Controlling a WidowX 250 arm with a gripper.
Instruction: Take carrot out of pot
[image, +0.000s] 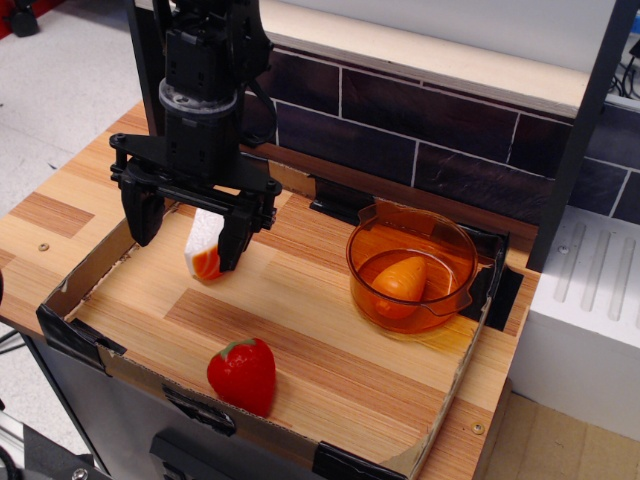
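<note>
The carrot (402, 280) is a small plain-orange cone lying inside the round translucent orange pot (364, 250) at the right of the wooden tray. My black gripper (188, 232) hangs over the tray's left side, far from the pot, with its jaws spread wide apart and empty. Its right finger (237, 238) stands just in front of an orange-and-white wedge-shaped toy (205, 247) that rests on the wood.
A red strawberry with a green top (243, 374) lies near the tray's front edge. The low cardboard wall (70, 290) with black tape rims the tray. A dark tiled wall (400, 140) rises behind, and a white box (590, 310) stands to the right.
</note>
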